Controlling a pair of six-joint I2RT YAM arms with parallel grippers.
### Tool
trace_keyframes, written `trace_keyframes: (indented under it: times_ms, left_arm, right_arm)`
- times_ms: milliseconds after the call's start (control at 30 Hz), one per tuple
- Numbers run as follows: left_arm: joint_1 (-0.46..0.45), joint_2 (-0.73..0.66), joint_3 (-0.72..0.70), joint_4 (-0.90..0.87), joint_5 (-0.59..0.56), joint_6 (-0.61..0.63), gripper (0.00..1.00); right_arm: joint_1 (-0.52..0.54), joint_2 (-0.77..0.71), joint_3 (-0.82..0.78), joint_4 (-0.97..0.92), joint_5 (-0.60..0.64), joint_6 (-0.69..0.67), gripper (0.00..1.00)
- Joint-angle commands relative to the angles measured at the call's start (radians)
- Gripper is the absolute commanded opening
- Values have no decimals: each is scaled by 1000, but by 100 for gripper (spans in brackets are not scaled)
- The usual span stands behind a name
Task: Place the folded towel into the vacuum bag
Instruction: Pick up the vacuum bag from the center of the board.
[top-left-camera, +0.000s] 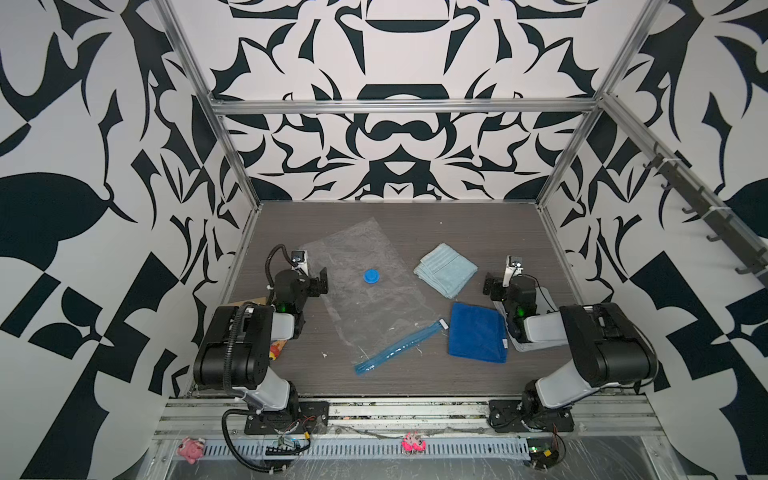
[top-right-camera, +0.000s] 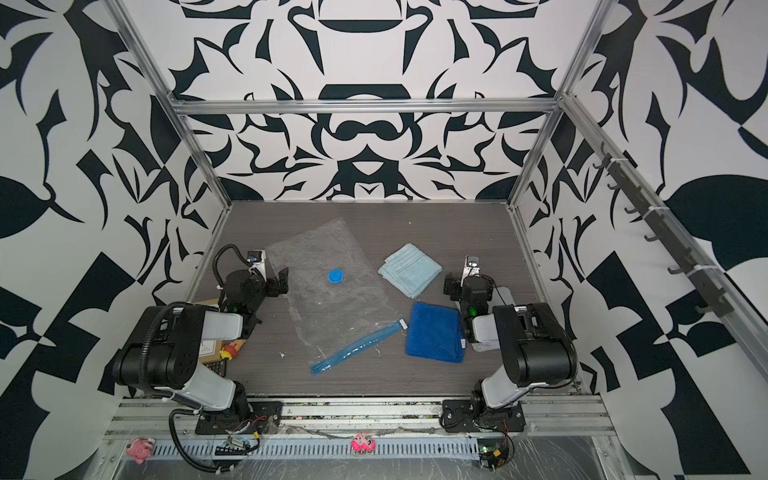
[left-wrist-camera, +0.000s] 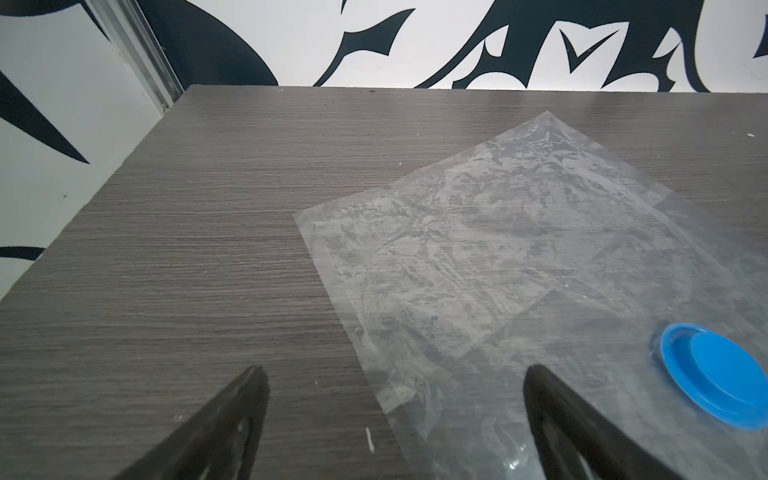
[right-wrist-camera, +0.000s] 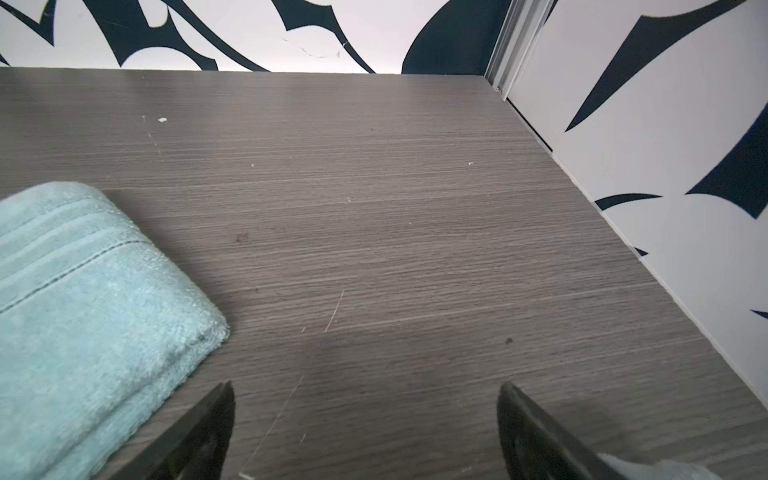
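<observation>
1. Both top views – the vacuum bag (top-left-camera: 365, 291) lies flat and empty on the grey table (top-left-camera: 415, 220), set diagonally between the two arms. Its blue zip strip (top-left-camera: 399, 347) is at the end nearer the arm bases, and its round blue valve cap (top-left-camera: 371, 276) sits mid-bag. The pale teal folded towel (top-left-camera: 445, 270) is just beside the bag's right long edge; can't tell if they touch. The dark blue folded towel (top-right-camera: 435, 332) lies nearer the bases, close to the zip strip's right tip. Neither towel is in the bag. The left gripper (top-left-camera: 318, 282) is at the bag's left edge and the right gripper (top-left-camera: 492, 289) is right of both towels; both are low w/ nothing held.
2. Left wrist – the left gripper (left-wrist-camera: 397, 374) has its fingers (left-wrist-camera: 232, 415) spread wide w/ nothing between them. One finger is over bare table (left-wrist-camera: 187, 249), the other over the vacuum bag (left-wrist-camera: 478, 249). The valve cap (left-wrist-camera: 719, 374) is just outside that finger.
3. Right wrist – the right gripper (right-wrist-camera: 365, 388) is spread wide w/ nothing between the fingers but bare table (right-wrist-camera: 415, 208). The pale teal folded towel (right-wrist-camera: 83, 311) is just beside one finger, not gripped.
</observation>
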Motion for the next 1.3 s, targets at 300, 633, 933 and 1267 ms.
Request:
trace_keyframes:
  times_ms: [300,633,933,1267]
  left_arm:
    - [5,-3,-11,21,13,3,99]
    - [5,0,-5,15,18,10,99]
    - [6,-421,37,-296,-77,-27,99]
    - [17,-811,509,-1167,-28,-510,99]
  right_arm:
    - [5,-13,5,34,0,-4,99]
    - [5,-15,6,32,-6,-8,99]
    - [4,-310,108,-348,-5,-7,99]
    - [-46,-805,358,-907,-377,615,99]
